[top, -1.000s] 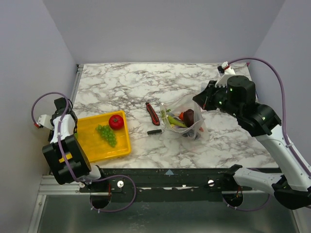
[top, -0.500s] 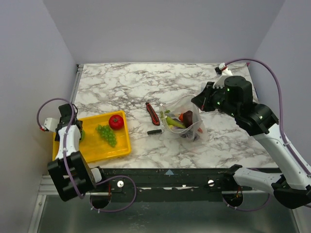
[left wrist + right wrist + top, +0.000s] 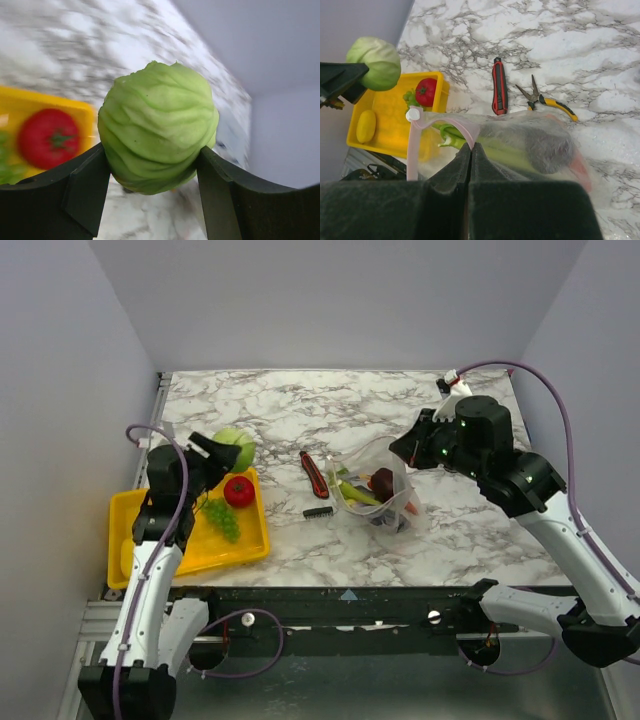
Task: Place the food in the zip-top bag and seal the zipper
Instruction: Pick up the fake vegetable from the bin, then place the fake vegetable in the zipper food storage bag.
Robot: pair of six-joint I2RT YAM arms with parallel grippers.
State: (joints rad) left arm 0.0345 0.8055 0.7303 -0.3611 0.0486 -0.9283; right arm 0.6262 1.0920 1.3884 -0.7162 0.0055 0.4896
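Biggest worry is the zip-top bag [image 3: 520, 145]. It sits mid-desk [image 3: 300, 400] and is floppy, and only the right pincer [image 3: 471, 150] holds it, clamped shut on the rim by the pink zipper [image 3: 412, 145]. If that mouth sags or folds over, whatever comes next will probably bump the rim and bounce off.

The yellow tray [image 3: 125, 540] looks light, so a careless reach could shove it around.

The left pincer [image 3: 212, 450] is squeezed on a green leafy ball [image 3: 157, 125], up in the air over the tray's far corner. The ball is round and only pinched at the sides, so I'd guess it could pop out on the way over and roll off. It's also fat compared to the bag opening.

Tomato [image 3: 238, 491], grapes [image 3: 218, 517] and a small yellow fruit [image 3: 366, 126] are in the tray.

Hard to see:
- The bag contents are a smear through the plastic, with something green and something dark.
- The left wrist view is blurry behind the ball.
- From above, the bag hides most of the pliers [image 3: 545, 99].
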